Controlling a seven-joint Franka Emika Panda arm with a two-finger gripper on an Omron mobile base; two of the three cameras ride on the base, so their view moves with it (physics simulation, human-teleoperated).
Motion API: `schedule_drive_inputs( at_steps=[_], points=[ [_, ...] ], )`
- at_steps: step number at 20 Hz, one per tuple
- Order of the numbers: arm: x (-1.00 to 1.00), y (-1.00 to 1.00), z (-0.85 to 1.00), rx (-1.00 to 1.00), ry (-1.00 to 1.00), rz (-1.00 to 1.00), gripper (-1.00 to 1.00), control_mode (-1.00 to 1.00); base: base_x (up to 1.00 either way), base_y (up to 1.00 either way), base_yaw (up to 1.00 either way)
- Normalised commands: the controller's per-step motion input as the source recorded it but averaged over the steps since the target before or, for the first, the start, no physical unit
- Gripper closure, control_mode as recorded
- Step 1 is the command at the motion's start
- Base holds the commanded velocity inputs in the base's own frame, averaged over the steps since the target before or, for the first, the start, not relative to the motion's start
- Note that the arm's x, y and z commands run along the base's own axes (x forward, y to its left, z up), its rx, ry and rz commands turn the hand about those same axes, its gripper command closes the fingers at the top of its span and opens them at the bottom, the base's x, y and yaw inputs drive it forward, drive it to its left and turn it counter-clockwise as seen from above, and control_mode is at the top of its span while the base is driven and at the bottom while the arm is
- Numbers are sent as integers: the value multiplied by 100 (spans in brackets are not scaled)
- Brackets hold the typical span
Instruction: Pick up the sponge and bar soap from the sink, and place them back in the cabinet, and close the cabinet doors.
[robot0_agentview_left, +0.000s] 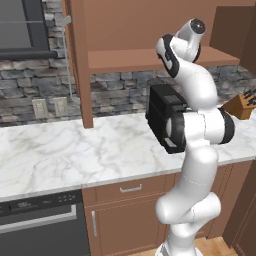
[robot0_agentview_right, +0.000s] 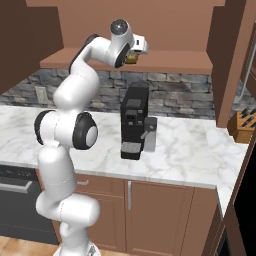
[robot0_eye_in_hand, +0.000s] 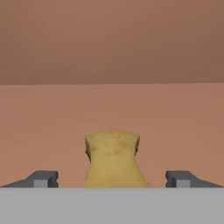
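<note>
White two-finger gripper (robot0_eye_in_hand: 112, 179) is spread wide, released, w/ dark fingertips (robot0_eye_in_hand: 43, 178) well apart either side of the small flat yellow sponge (robot0_eye_in_hand: 113, 159). Sponge lies on the brown wooden wall cabinet (robot0_eye_in_hand: 112, 109) shelf, btwn the tips, touching neither.

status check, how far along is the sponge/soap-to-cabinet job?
Looks done: the sponge lies on the cabinet floor, between the open fingers, neither touching it. In hand: nothing; the gripper is at the cabinet opening, just past release by the look of it. Left: the bar soap, then shutting the cabinet doors, which stand open.
</note>
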Motion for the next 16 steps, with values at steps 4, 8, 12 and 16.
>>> schedule_drive_inputs(
  at_steps=[4, 8, 12, 16],
  points=[
    [-38, 0, 0, 0, -8, 0, -100, -100, 0, 0, 0],
    [-48, 0, 0, 0, -14, 0, -100, -100, 0, 0, 0],
    [-63, 0, 0, 0, -14, 0, -100, -100, 0, 0, 0],
    [-88, 0, 10, -1, -4, 0, -100, -100, 0, 0, 0]
  ],
)
